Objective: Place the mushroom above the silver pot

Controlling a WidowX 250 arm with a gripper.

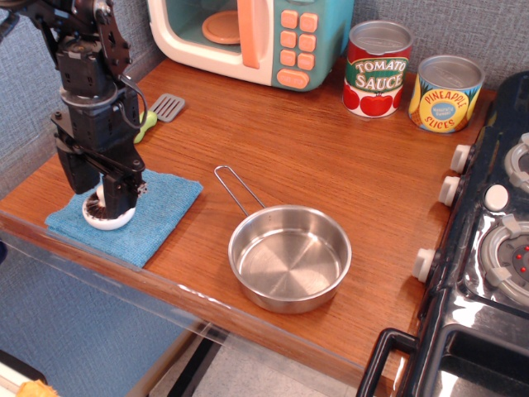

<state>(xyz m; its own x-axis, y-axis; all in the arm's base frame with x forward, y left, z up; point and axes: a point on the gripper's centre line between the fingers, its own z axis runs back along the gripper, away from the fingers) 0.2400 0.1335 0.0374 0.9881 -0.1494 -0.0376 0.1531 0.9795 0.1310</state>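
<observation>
— Gripper [106,197] first: where is it?

— Low over the mushroom [108,217], at the left near edge of the wooden counter [331,157]. Its black fingers [120,194] straddle the stem and hide part of the cap (whether they are clamped on it or loose, I cannot tell).

— What shows of the mushroom?

— A white rim under the fingers and a bit of white knob between them. It sits on the blue cloth [157,217].

— And the silver pot [289,258]?

— Well to the right of the cloth, shallow and shiny, its wire handle [237,188] pointing far-left.

— Counts?

— One mushroom, one pot, one cloth, two cans: tomato sauce can [378,69] and pineapple can [445,93]. One toy microwave [248,37], one green-handled spatula [157,113].
</observation>
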